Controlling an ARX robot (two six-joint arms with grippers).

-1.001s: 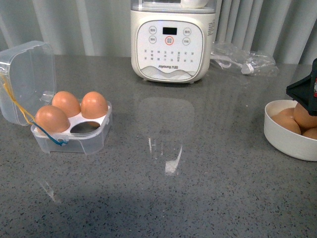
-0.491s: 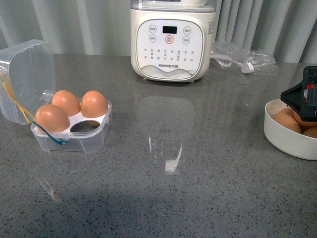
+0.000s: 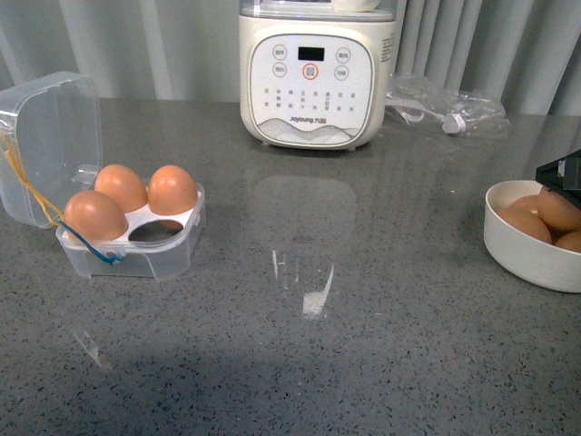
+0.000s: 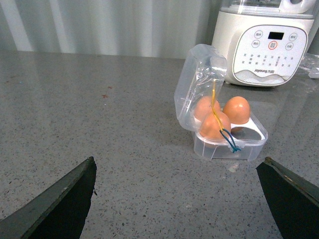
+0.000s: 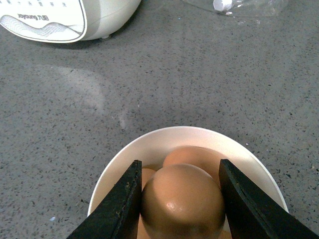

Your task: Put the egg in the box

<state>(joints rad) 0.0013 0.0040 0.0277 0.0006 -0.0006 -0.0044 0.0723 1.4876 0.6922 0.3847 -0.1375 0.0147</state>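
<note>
My right gripper (image 5: 182,199) is shut on the egg (image 5: 183,204), a smooth brown one held between both black fingers (image 5: 122,204) just above the white bowl (image 5: 149,144). In the front view that egg (image 3: 557,208) sits at the far right edge under the dark gripper (image 3: 565,173). The box (image 3: 132,238) stands open at the left with three brown eggs and one free slot (image 3: 156,233) at its front right. In the left wrist view the box (image 4: 227,142) lies ahead of my open left gripper (image 4: 182,199), well apart from it.
More brown eggs (image 3: 524,222) lie in the white bowl (image 3: 522,254). A cream kitchen appliance (image 3: 313,77) stands at the back centre, with a crumpled clear plastic bag (image 3: 445,111) to its right. Grey speckled countertop spans between box and bowl.
The right gripper has shifted right, towards the frame edge, over the bowl, and now shows less in the front view. The box and its eggs have not moved.
</note>
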